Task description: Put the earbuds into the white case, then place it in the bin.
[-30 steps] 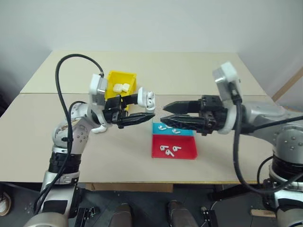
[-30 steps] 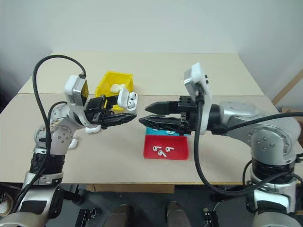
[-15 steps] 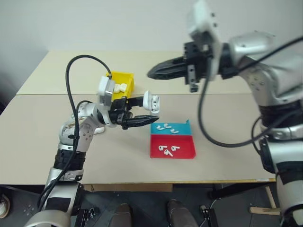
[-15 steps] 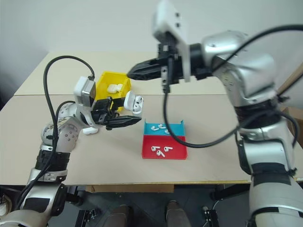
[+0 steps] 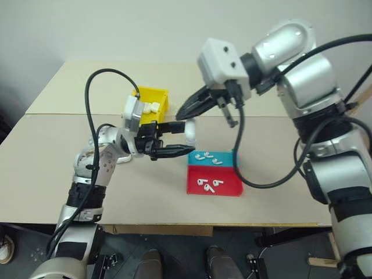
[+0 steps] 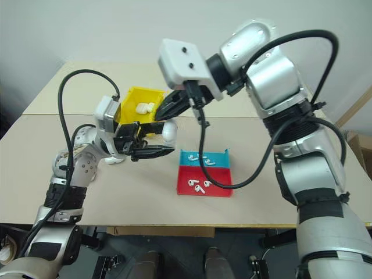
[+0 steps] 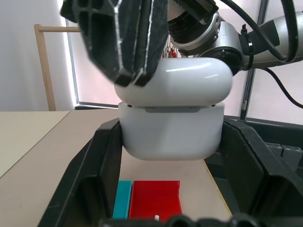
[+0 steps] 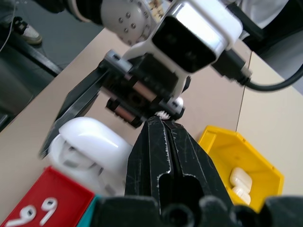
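The right gripper (image 5: 185,109) has swung over, fingers now clenched empty, pressing the glossy white pebble-shaped plastic case (image 7: 174,113) lid; the left gripper (image 5: 174,138) clamps the case, so closing seems underway.

beige table (image 5: 116,192), blue tray (image 5: 224,160), red tray (image 5: 229,185)

Hidden and cut-off parts around the two grippers

The right gripper (image 5: 185,109), fingers pressed together, covers part of the white case's (image 5: 188,131) lid; whether it touches the lid cannot be told. The left gripper's (image 7: 173,156) fingers hide the case's flanks. Below the right gripper, the blue tray's (image 5: 225,158) near edge is masked by a cable, and the earbuds (image 5: 207,183) are too small to show detail. Behind the left gripper, the bin (image 5: 157,96) is partly screened.
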